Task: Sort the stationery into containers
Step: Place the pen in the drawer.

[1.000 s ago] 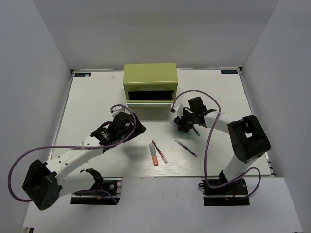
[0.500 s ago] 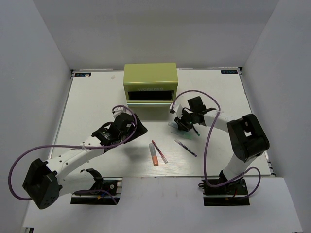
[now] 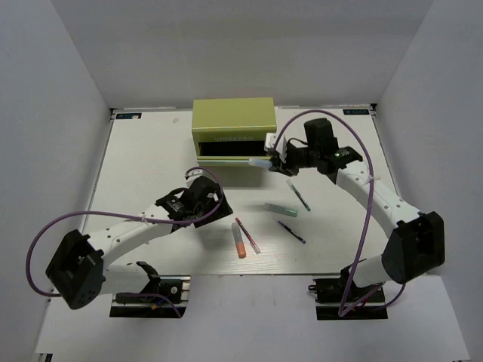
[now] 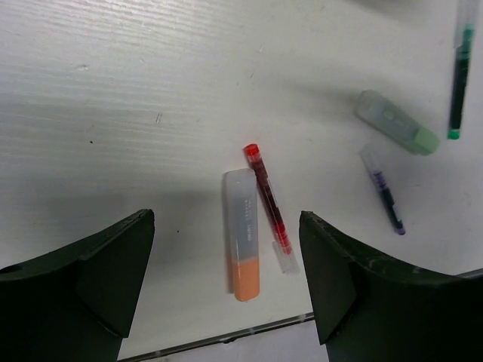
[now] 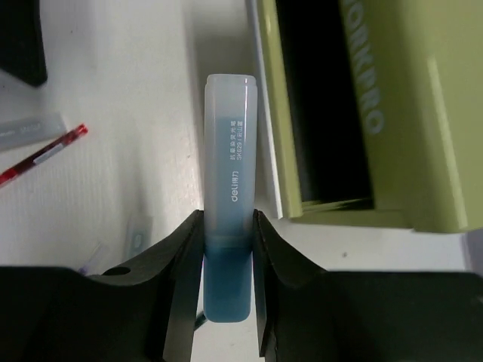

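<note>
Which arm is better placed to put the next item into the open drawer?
Right. The right pincer is shut on the light blue highlighter, beside the open drawer of the green chest. The left pincer hangs open over the orange marker, holding nothing.

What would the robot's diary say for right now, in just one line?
right hand: shut on light blue marker, beside open drawer of chest | left hand: open above orange marker

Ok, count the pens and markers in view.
6: light blue marker in the right pincer; orange marker beside red pen, teal marker, green pen, purple pen on the table. The drawer may hide more.
</note>
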`<state>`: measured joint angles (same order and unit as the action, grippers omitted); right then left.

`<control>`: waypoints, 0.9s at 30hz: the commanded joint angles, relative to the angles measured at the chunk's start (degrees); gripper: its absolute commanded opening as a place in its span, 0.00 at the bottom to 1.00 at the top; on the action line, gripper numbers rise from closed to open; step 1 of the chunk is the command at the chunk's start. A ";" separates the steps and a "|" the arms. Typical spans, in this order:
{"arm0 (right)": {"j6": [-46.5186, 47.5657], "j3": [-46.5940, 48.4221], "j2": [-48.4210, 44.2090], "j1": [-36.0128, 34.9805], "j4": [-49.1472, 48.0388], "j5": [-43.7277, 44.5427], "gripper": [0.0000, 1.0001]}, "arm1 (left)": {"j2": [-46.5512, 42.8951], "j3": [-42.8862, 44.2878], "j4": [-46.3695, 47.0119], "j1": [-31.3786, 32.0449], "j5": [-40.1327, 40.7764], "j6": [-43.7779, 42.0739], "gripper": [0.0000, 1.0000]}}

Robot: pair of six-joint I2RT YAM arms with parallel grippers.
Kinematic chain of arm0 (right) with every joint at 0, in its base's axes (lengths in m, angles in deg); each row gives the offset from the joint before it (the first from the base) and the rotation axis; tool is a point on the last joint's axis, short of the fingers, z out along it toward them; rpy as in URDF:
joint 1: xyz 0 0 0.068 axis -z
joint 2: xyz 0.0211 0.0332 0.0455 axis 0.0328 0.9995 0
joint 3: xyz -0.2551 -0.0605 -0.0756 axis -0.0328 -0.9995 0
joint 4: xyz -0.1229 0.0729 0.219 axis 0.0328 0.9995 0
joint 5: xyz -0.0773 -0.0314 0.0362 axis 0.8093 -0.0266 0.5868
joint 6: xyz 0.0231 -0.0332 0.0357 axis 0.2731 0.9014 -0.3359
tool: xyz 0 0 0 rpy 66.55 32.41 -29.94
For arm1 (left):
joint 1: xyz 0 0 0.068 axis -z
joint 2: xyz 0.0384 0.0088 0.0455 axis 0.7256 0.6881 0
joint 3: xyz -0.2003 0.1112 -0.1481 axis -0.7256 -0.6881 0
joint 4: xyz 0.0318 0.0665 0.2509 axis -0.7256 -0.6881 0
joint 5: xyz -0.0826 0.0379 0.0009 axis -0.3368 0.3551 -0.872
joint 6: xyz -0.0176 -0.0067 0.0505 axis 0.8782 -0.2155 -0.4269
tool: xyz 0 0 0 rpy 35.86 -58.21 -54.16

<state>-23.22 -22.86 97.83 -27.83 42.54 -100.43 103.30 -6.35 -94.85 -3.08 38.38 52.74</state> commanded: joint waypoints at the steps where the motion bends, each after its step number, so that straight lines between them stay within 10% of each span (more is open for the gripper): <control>1: -0.41 7.56 3.00 -1.37 0.07 -2.60 0.12 | 2.37 3.42 -3.49 1.03 -0.93 -2.41 0.87; 12: -3.24 25.51 21.29 -4.36 -5.12 6.11 0.19 | 5.18 5.88 -6.47 4.64 -0.40 -4.17 0.87; 20: -3.59 28.07 25.16 -5.07 -4.24 8.57 0.61 | 8.17 7.02 -6.57 7.71 0.65 -3.56 0.87; 27: -9.82 25.44 19.02 -4.19 -4.77 6.81 0.54 | 13.44 9.92 -7.97 9.91 1.70 -2.94 0.86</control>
<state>-29.32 2.34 123.25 -32.47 39.50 -92.47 115.91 0.84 -101.89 6.06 38.20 49.50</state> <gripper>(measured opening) 0.554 0.865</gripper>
